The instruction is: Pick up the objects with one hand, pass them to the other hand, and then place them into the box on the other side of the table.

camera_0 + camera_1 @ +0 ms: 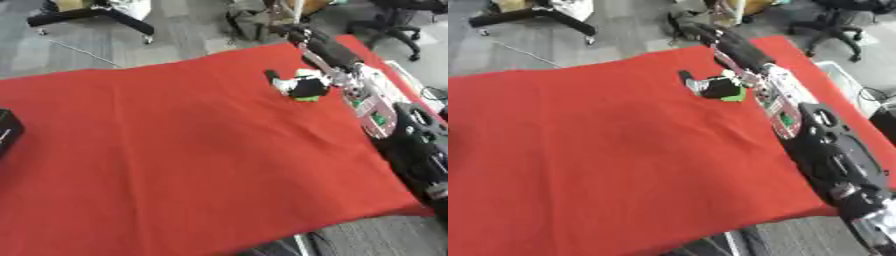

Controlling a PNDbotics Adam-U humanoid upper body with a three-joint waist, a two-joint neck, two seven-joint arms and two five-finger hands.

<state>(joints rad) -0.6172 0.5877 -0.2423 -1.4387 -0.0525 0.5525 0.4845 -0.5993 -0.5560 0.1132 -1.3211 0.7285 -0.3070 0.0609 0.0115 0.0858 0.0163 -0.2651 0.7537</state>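
I am reaching my right hand (302, 86) out over the red cloth (175, 160), its fingers curling round a small green object (307, 98) that shows just under and at the near edge of them, toward the far right of the table. To do this pick well, I judge I should close evenly and lift straight up before carrying it toward my left side. My left hand is not showing, and a dark box (7, 131) is sitting far to the left of my fingers.
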